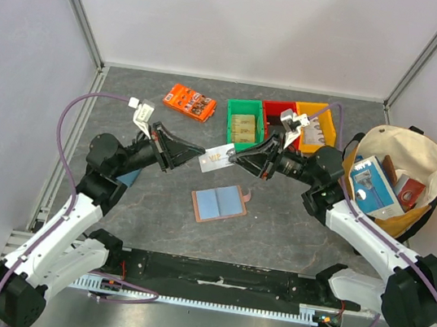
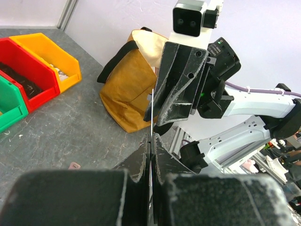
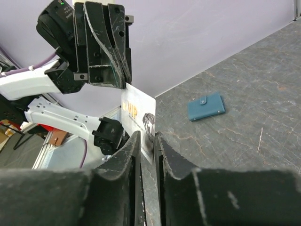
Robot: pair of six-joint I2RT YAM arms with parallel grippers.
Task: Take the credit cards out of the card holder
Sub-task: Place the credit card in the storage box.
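Observation:
The tan card holder lies open and flat on the table, its light blue lining up and its snap tab to the right. Above it, a white card marked VIP hangs between my two grippers. My left gripper is shut on the card's left end; in the left wrist view the card shows edge-on. My right gripper faces it from the right. In the right wrist view its jaws stand a little apart around the card's other end.
Green, red and yellow bins stand at the back. An orange packet lies to their left. A canvas bag of items stands at the right. A teal pouch lies under my left arm.

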